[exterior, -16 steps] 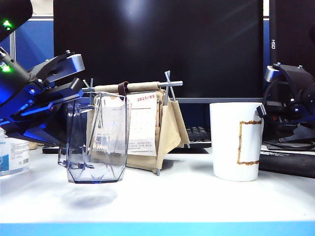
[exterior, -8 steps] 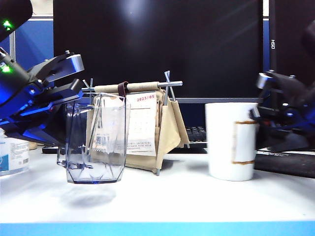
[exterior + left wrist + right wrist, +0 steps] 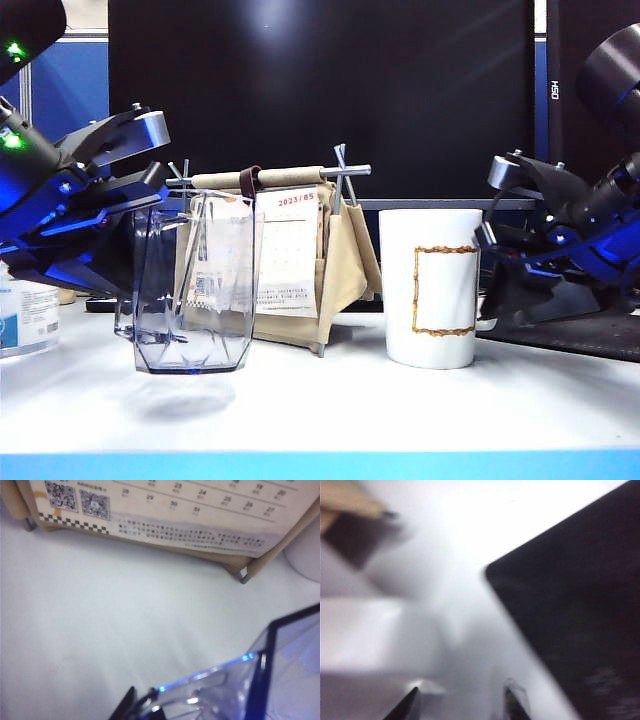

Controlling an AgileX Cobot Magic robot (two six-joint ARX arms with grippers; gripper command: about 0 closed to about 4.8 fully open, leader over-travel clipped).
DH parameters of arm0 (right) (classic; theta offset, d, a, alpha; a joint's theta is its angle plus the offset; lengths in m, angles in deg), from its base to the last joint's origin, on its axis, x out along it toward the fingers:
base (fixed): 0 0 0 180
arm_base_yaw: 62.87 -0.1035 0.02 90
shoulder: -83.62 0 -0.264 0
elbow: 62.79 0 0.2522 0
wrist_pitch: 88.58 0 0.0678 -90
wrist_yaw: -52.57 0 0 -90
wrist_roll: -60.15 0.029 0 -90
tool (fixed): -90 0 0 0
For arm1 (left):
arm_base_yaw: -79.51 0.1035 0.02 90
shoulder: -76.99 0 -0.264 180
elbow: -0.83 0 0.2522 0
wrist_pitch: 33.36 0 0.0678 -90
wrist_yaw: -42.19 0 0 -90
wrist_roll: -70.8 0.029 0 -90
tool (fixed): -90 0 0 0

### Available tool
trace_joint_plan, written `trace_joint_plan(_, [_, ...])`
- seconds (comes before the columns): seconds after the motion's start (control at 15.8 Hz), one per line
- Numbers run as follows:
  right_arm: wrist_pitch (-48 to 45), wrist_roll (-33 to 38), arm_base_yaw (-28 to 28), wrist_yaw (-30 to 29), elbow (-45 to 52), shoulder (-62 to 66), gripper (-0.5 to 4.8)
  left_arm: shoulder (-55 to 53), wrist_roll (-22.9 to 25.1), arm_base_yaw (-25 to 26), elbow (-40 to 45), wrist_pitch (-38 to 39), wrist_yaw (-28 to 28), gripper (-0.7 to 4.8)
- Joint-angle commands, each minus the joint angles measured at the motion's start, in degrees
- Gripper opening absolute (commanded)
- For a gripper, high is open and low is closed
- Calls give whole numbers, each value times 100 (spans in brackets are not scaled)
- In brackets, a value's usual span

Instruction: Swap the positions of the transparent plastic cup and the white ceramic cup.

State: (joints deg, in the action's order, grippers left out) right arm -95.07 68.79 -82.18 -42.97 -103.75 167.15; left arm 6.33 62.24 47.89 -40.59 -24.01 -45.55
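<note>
1. The left gripper is seen at the left of the exterior view, closed on the plastic cup at its handle side.
2. The plastic cup is held upright and clear of the table, with its shadow lying on the surface beneath it. In the left wrist view, its clear blue-edged wall is seen just before the gripper.
3. The right gripper is placed at the right of the exterior view, against the right side of the white cup. Its jaws stand apart; whether the cup's handle is gripped between them cannot be told.
4. The white cup stands upright on the table, right of centre, with the gold rectangle facing the camera.
5. A desk calendar on a tan stand is seen behind and between the two cups.
6. The right wrist view is blurred; two dark fingertips are shown over a white surface beside a dark mat.
</note>
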Motion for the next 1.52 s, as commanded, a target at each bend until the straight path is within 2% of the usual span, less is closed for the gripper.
trace_joint_plan(0.06, [-393,-323,-2,306,-17,-11,212,24,20,4,-26,-98,-13,-6])
trace_joint_plan(0.25, [-682,-328,-2,308,-20,-11,212,26,17,4,-26,-79,-11,-6])
trace_joint_plan(0.57, [-990,-916,35,553,-20,-9,212,26,15,4,-26,-79,-9,-6])
trace_joint_plan(0.95, [-1182,-918,96,544,-57,431,212,26,17,4,-26,-37,11,-6])
trace_joint_plan(1.2, [-1843,-933,98,566,-92,831,210,26,20,4,-26,-37,9,-6])
trace_joint_plan(1.33, [-1930,-935,98,566,-94,837,192,26,20,4,-26,-35,9,-6])
trace_joint_plan(1.46, [-1996,-933,98,566,-94,841,136,26,20,4,-26,-35,9,-6])
trace_joint_plan(1.52, [-2070,-933,98,568,-98,874,135,26,20,4,-26,-35,9,-6])
